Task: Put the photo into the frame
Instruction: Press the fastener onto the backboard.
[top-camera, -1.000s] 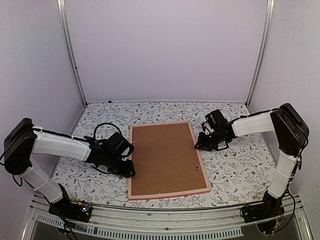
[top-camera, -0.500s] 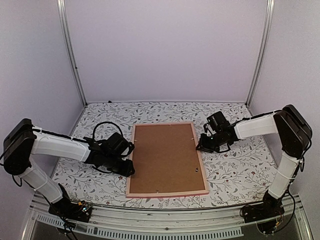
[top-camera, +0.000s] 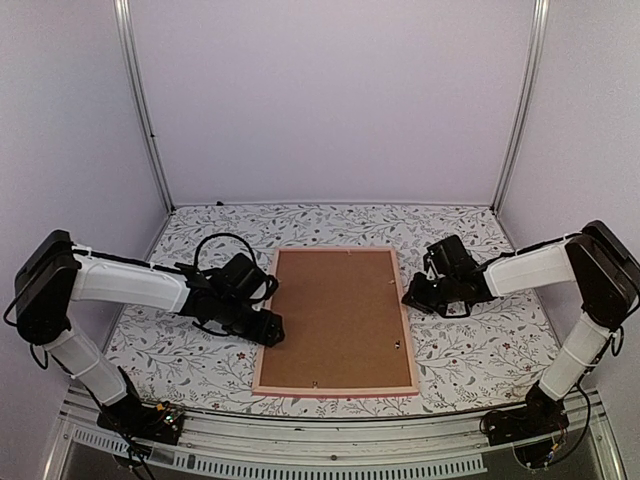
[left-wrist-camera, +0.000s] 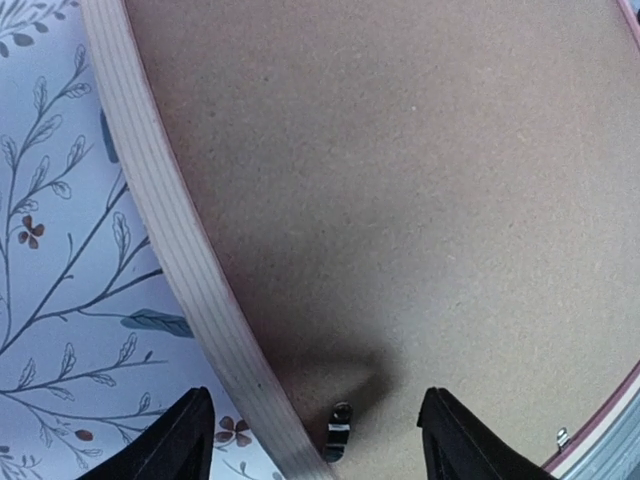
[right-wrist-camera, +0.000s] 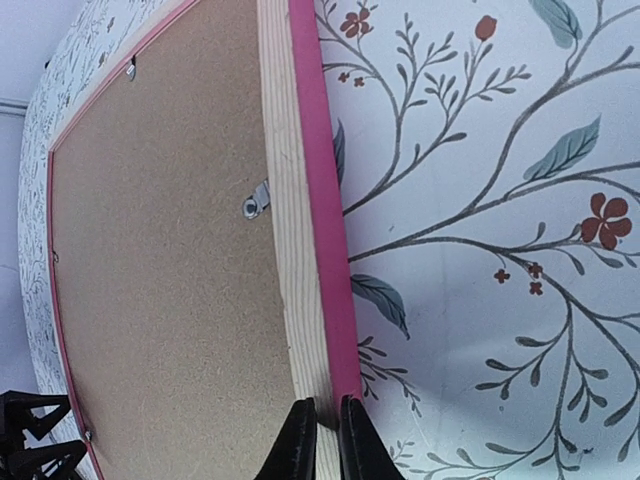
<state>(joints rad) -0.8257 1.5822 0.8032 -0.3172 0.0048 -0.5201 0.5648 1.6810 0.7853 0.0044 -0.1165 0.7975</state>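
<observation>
The left pincer is standing released, its two black fingers spread wide and gripping nothing. Directly beneath its gap, the frame is lying face down on the floral tablecloth. The frame's pale wooden left rail is running away from the pincer between the two fingers. A small metal turn clip is sitting just inside that rail, also between the fingertips. The brown backing board is filling the frame and stretching ahead of this pincer and off to its right.

The right pincer is sitting clenched, its fingers drawn almost together with only a slit between them. Their tips are resting at the frame's right rail, where the bare wood is meeting the pink outer edge. Whether they are pinching that edge or only touching it cannot be told. Another turn clip is lying further ahead of this pincer, just inside the rail, and bare tablecloth is spreading out on its right.
</observation>
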